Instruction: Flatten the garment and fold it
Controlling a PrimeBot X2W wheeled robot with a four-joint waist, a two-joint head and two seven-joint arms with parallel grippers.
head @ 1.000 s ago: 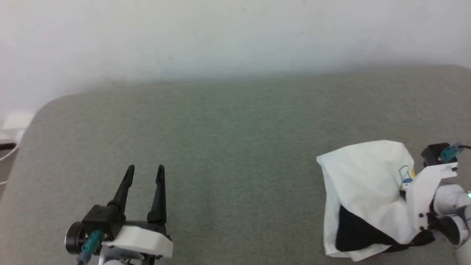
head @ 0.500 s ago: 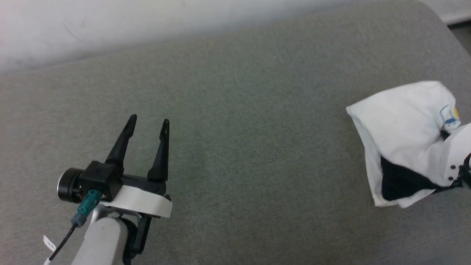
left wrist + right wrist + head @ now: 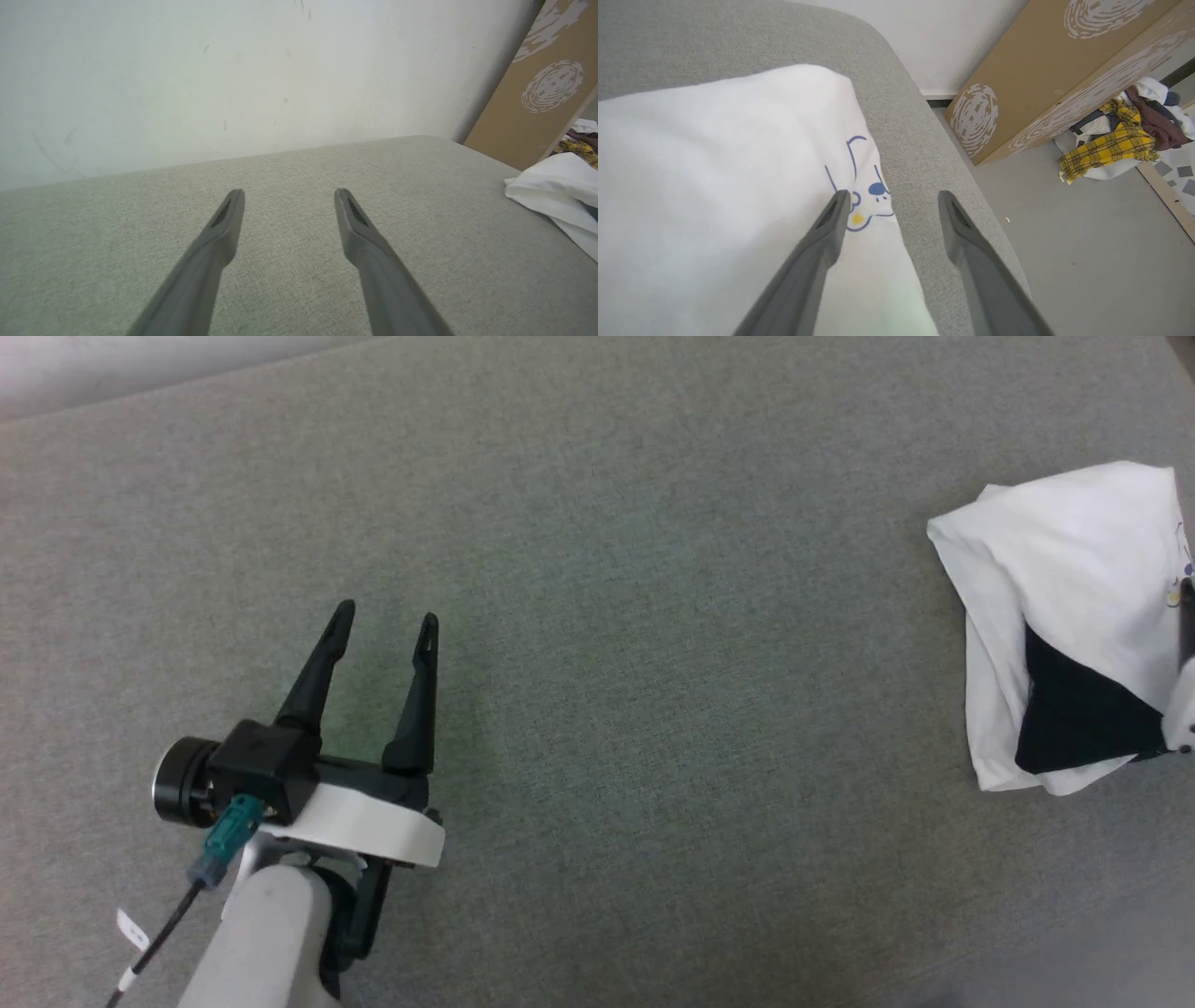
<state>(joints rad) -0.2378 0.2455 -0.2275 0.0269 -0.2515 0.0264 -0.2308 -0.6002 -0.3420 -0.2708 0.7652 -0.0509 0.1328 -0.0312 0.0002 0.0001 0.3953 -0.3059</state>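
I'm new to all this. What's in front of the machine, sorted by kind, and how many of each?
Grippers: 2, the left gripper and the right gripper
White and black garment: 1
Grey padded surface: 1
Printed cardboard piece: 1
Heap of clothes on the floor: 1
Total: 6

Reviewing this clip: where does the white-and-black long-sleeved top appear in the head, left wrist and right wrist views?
Head view: the white and black soft fabric top lies crumpled at the right edge, around mid-height.
Left wrist view: its white fabric shows at the right edge, just below centre.
Right wrist view: it covers the left half, with a blue print near the centre.
Shared landmark: the grey upholstered surface it lies on.
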